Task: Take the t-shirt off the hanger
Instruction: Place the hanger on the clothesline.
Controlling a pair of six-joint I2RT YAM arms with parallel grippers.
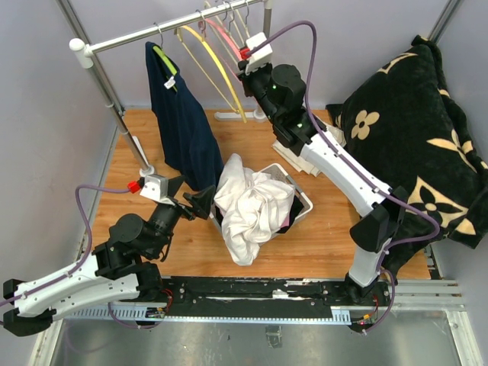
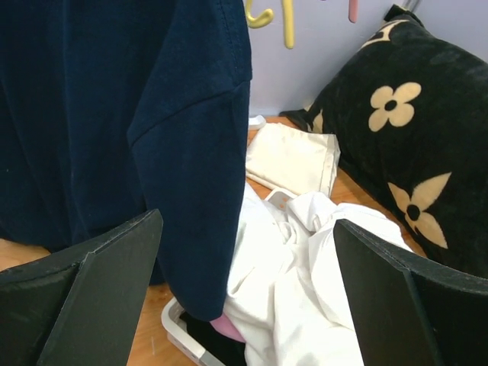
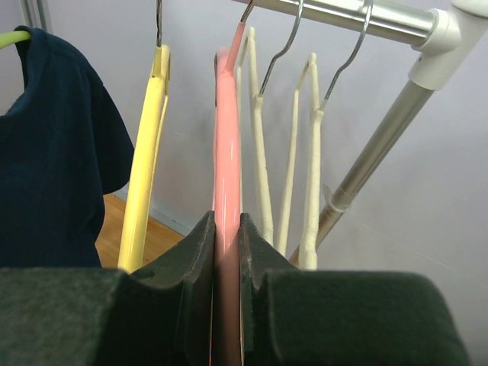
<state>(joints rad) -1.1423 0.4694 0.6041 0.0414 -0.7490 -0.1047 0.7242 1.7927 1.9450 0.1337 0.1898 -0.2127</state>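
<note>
Noted left gripper (image 1: 192,194) spread wide, empty, just left of white t-shirt (image 1: 248,206) heaped in basket (image 1: 299,187); right gripper (image 1: 244,56) clamped on bare pink hanger (image 1: 225,32), far rail (image 1: 152,30). Judged drop-off step; next, probably release hanger.

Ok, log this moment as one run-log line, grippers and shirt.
left gripper: open, beside hanging navy t-shirt | right gripper: shut on pink hanger | navy t-shirt: not yet removed

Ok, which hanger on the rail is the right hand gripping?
The pink hanger: the right hand is shut on it, between the bare yellow hanger and the white hangers. The navy t-shirt hangs on a different one.
</note>
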